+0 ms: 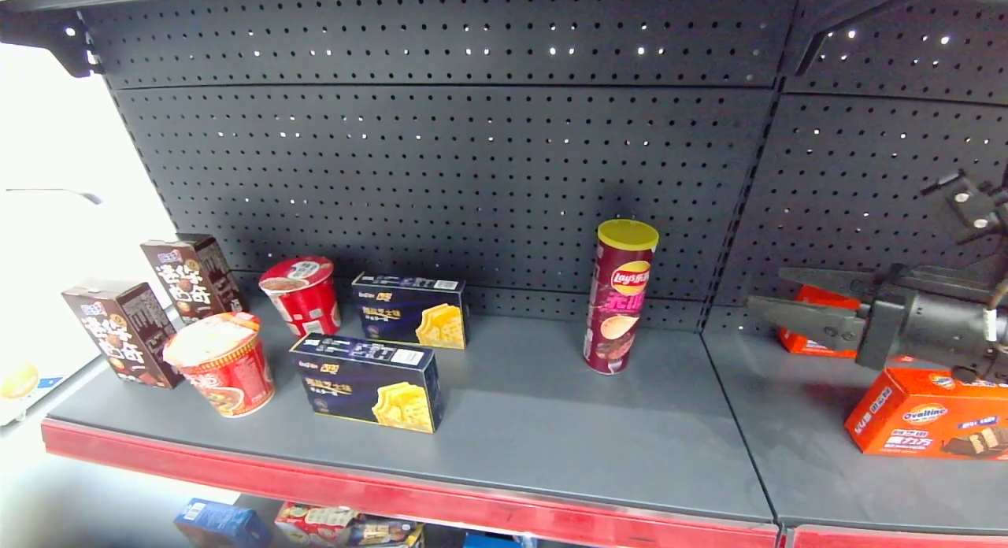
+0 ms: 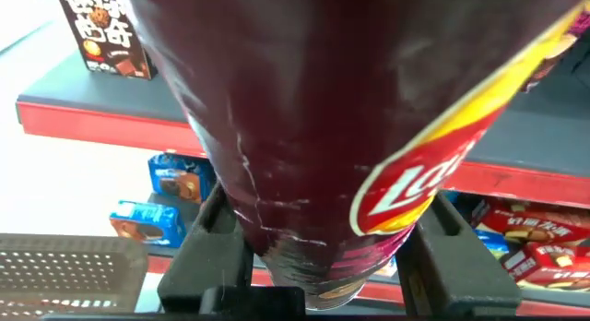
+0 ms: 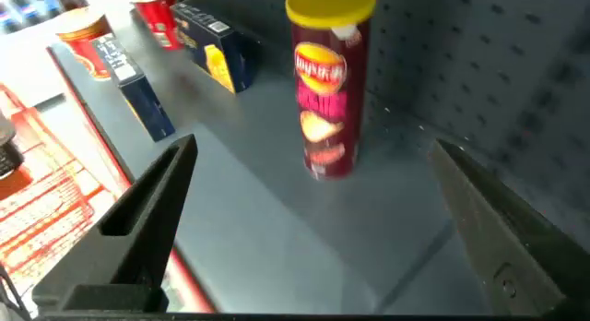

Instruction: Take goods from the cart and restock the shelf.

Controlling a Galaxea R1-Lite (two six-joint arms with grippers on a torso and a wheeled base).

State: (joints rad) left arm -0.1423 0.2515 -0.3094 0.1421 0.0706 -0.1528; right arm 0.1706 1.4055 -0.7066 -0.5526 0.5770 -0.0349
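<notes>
Black fingers (image 2: 207, 256) of the left gripper (image 2: 332, 256): shut tight on a tall dark red cardboard chip can with a yellow and red mark (image 2: 304, 127), one finger on each side. Held out in front of the red front edge of the grey metal shelf (image 2: 83, 123), not yet over it. Close by, a grey wire mesh basket (image 2: 64, 266), maybe part of the cart.

Black fingers (image 3: 147, 210) of the right gripper (image 1: 768, 290): spread wide, holding nothing. Straight ahead of them, well apart, a second dark red chip can with a yellow lid (image 1: 620, 305). Standing upright near the back wall of the shelf, touching nothing else. Right gripper itself over the right part of the shelf, near two flat orange cardboard boxes (image 1: 921, 414).

Farther left on the shelf: two dark blue boxes (image 1: 370, 379), two red noodle cups (image 1: 223, 363), two brown boxes (image 1: 124, 331).

Step in hand, most likely: moving the open right gripper in toward the standing can, while the left one holds its can almost still. One can already in place, one to go.

Next move, as a guess: bring the right gripper up to the standing can, with its fingers going around it. Care needed not to bump the standing can: tall and thin, so easy to tip.
</notes>
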